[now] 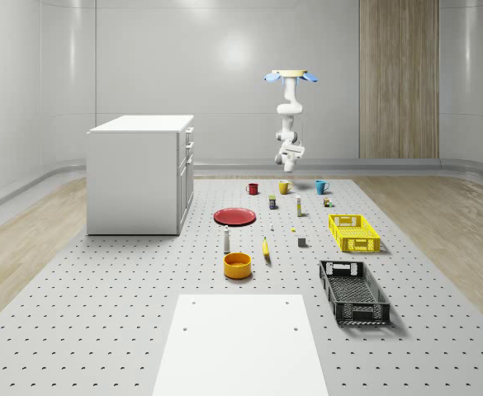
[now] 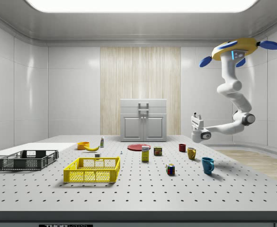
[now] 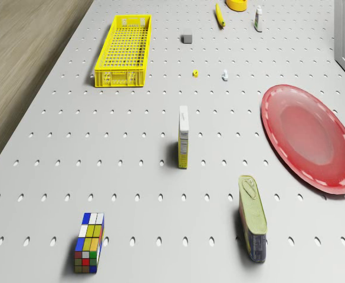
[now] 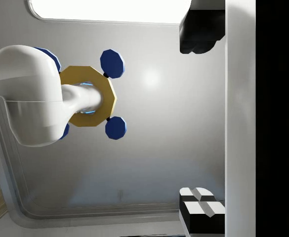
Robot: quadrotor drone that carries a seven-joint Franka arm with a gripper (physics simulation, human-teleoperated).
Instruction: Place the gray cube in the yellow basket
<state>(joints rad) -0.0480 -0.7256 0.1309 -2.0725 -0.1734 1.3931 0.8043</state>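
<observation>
— Drone and pincer position?
— The drone (image 2: 236, 49) hovered high above the bench's (image 1: 125, 313) far end; the pincer (image 2: 195, 119) pointed upward, fingers spread wide, empty.
— The gray cube (image 1: 302, 242)?
— On the bench, well below and apart from the pincer, just beside the yellow basket (image 1: 353, 232).

The small gray cube (image 1: 302, 242) sits flat on the perforated table, near the long yellow mesh plastic basket (image 1: 353, 233), which lies upright beside it, apart, open side up.
</observation>
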